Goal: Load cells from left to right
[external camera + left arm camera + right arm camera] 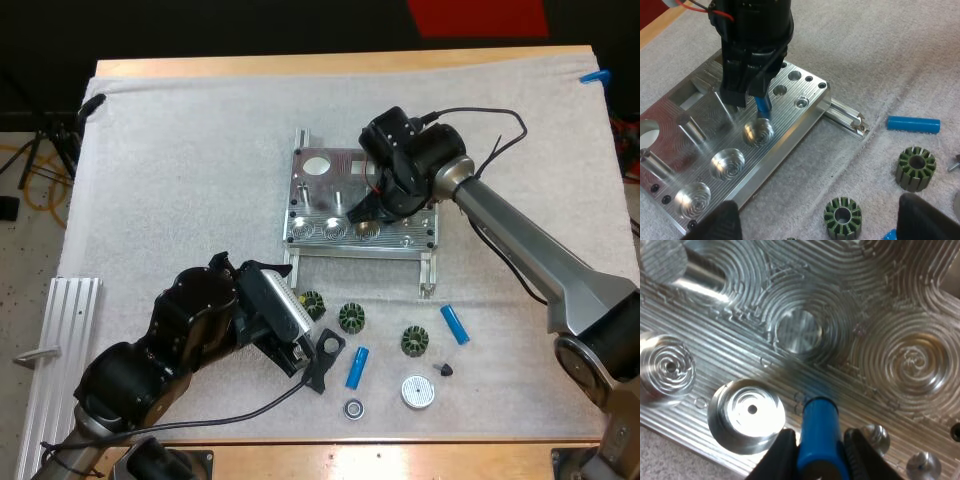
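- Your right end effector (816, 455) clamps a blue cell (817, 422), upright, tip just above the fixture (318, 190).
- Nearest pocket (758, 132) sits just beside that tip; left end effector (308, 358) gapes empty.

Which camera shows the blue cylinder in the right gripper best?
Right wrist view: the blue cylinder sits close up, clamped by the fingers of the right gripper. The left wrist view shows its lower end above the grooved metal fixture; in the high view the gripper hides it.
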Robot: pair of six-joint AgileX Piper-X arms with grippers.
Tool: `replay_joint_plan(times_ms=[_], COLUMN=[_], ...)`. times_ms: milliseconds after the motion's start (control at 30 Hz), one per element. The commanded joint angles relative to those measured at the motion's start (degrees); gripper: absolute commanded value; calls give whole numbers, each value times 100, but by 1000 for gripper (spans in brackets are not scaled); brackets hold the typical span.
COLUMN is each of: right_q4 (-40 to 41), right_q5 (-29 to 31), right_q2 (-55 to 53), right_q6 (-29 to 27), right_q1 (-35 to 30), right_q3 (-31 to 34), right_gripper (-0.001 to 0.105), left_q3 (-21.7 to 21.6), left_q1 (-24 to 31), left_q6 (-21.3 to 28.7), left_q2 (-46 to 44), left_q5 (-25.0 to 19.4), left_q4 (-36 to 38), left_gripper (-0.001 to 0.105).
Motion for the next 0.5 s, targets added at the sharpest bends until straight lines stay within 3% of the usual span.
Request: replay_joint_plan(times_ms=[0,467], right_q4=[29,483], right_q5=[15,15], right_q2=[71,97], right_q6=[-57,-57], right_q1=[-5,-5], right_q3=[-11,-11], right_gripper=[5,5], left_q3=[-42,-42], left_q1=[6,6], left_q6=[-69,-69], left_q2=[-2,-2], left_q5=[-101,-101], left_q4=[-30,-30], left_gripper=[64,64])
